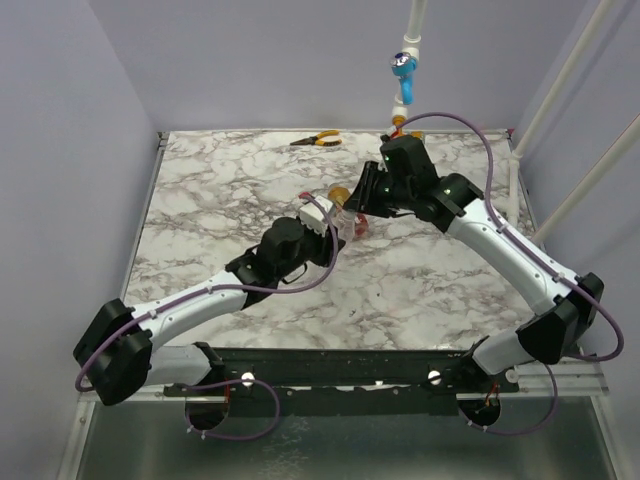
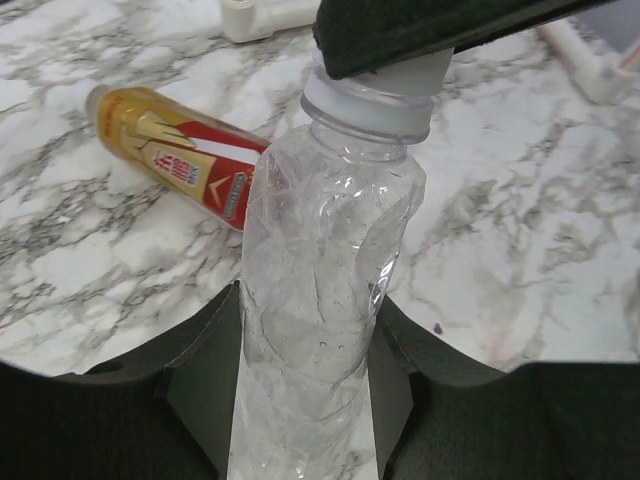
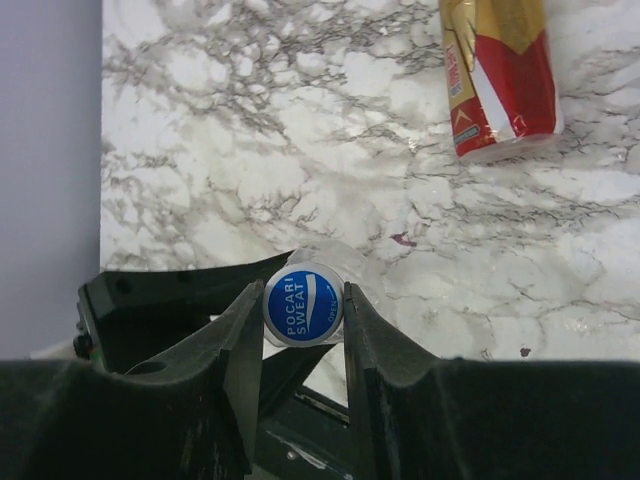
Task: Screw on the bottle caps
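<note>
My left gripper (image 2: 305,400) is shut on a clear, crumpled, label-less bottle (image 2: 320,250) and holds it upright over the marble table. My right gripper (image 3: 303,318) is shut on the bright blue bottle cap (image 3: 304,300), printed "Pocari Sweat", which sits on that bottle's neck (image 2: 368,100). The bottle with the red label and amber contents (image 2: 180,155) lies on its side on the table beyond, apart from both grippers; it also shows in the right wrist view (image 3: 500,70). In the top view the two grippers meet at mid-table, left (image 1: 322,222) and right (image 1: 372,195).
Orange-handled pliers (image 1: 318,139) lie at the table's far edge. A light-blue valve handle (image 1: 403,68) hangs on a white pipe at the back. White pipe pieces (image 2: 265,15) lie beyond the bottle. Slanted white poles (image 1: 560,90) stand at the right.
</note>
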Robot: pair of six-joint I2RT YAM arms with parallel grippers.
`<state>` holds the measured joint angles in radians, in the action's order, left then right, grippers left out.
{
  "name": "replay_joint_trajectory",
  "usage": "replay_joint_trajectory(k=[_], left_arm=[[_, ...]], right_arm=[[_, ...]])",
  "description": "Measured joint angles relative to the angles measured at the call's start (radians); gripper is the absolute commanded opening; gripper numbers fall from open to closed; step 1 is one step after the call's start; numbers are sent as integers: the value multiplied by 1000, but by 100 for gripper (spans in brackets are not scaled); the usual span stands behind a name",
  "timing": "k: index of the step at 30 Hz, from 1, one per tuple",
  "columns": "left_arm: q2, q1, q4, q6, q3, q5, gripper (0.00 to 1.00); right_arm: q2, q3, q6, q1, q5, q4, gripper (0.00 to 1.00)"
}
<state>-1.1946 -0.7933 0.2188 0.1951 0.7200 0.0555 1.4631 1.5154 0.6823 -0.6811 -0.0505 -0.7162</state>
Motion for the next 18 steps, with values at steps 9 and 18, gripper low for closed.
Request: replay_joint_trajectory(k=[9,18], left_arm=[[-114,-126,13,-101,40,-442,3],[-109,-136,148,-130,48,-464,1]], right_arm=[[106,60,164,-13,137,-26,37],[113,64,197,-47,144,-59,91]])
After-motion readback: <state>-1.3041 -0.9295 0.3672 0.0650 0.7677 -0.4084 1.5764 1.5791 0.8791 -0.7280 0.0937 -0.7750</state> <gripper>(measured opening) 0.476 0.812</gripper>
